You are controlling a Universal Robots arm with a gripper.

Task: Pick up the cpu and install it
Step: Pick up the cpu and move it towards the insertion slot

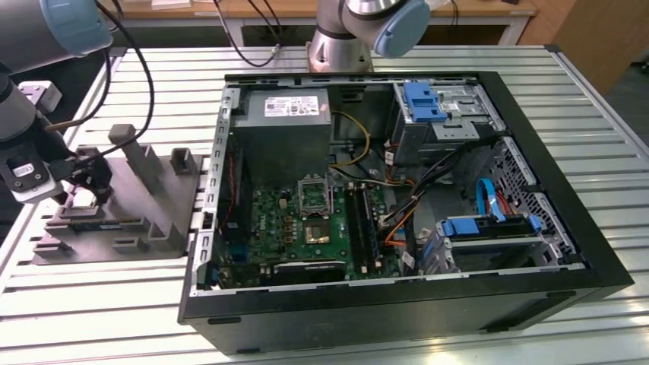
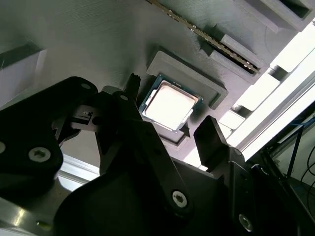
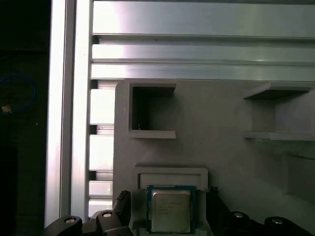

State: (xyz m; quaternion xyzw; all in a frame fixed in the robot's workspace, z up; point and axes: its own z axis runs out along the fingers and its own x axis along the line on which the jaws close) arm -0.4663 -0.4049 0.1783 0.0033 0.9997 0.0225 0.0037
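Second wrist view, cpu: the cpu point(image 2: 170, 105) lies flat, silvery top up, in a shallow pocket of the grey holder point(image 2: 88, 44).
Second wrist view, grip: the gripper point(image 2: 172, 109) straddles it with its fingers point(image 2: 212, 135) spread wide, one on each side, holding nothing.
Second wrist view, doing it well: I judge the fingers should close evenly on two opposite edges and stay level, so the cpu lifts without tilting in the pocket.
Second wrist view, unclear: whether a tip already touches the cpu's rim.
First wrist view, cpu: it sits squarely between the dark fingers, with grey pocket wall on each side.
First wrist view, hidden: how deep the fingers reach beside it.
Exterior view, place: the gripper hangs over the holder at the exterior view's left, beside the open computer case point(image 1: 406, 304). The socket point(image 1: 315, 194) inside is well apart.
Exterior view, hard to see: the cpu is a pale speck, and I cannot tell whether the socket is open or latched.
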